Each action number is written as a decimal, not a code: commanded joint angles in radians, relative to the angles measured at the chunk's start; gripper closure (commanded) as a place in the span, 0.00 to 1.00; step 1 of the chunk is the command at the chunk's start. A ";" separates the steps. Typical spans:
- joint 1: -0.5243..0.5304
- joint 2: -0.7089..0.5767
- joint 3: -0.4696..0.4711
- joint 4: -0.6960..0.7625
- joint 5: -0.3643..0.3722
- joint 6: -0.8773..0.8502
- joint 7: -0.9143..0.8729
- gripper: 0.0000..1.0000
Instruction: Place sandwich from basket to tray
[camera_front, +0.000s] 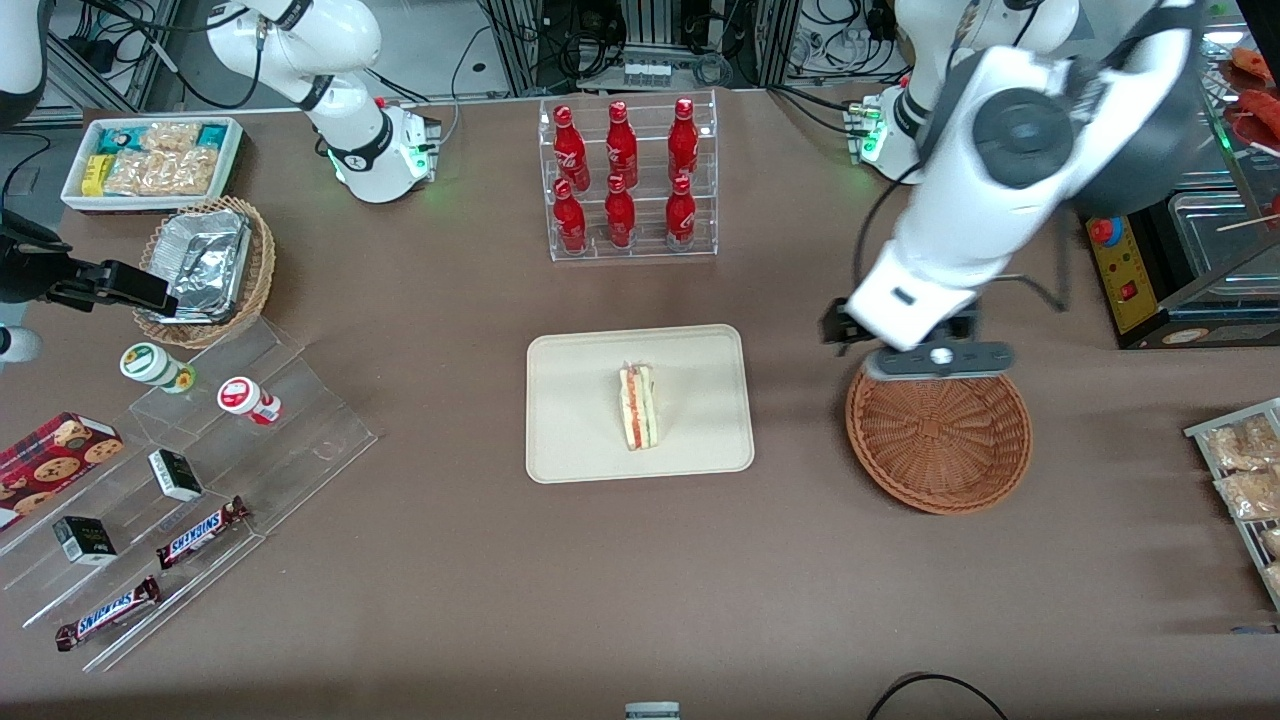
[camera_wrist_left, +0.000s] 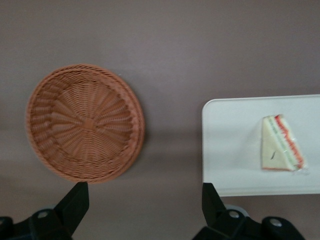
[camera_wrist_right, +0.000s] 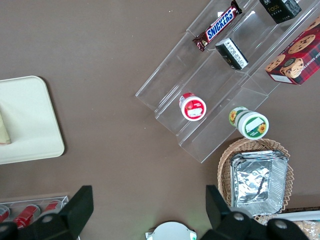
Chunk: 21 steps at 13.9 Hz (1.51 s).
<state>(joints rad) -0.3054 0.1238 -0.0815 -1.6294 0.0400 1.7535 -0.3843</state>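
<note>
The sandwich (camera_front: 637, 405) lies on the cream tray (camera_front: 560, 360) at the middle of the table, its red and green filling edge showing. The reddish-brown wicker basket (camera_front: 940, 440) sits beside the tray toward the working arm's end and holds nothing. My left gripper (camera_front: 935, 362) hangs above the basket's rim on the side farther from the front camera. In the left wrist view the gripper (camera_wrist_left: 145, 187) is open and holds nothing, well above the table, with the basket (camera_wrist_left: 85, 122), the tray (camera_wrist_left: 225, 150) and the sandwich (camera_wrist_left: 280, 145) all below it.
A clear rack of red bottles (camera_front: 628, 180) stands farther from the front camera than the tray. A stepped acrylic shelf with snacks (camera_front: 180, 470), a tan foil basket (camera_front: 205, 265) and a white snack bin (camera_front: 150, 160) lie toward the parked arm's end. An appliance (camera_front: 1180, 270) stands at the working arm's end.
</note>
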 joint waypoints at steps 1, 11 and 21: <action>0.084 -0.098 -0.011 -0.096 -0.017 -0.018 0.131 0.00; 0.213 -0.179 -0.003 -0.141 -0.015 -0.031 0.280 0.00; 0.265 -0.108 -0.003 -0.021 -0.017 -0.057 0.286 0.00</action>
<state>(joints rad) -0.0728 -0.0023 -0.0764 -1.6888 0.0351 1.7217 -0.1195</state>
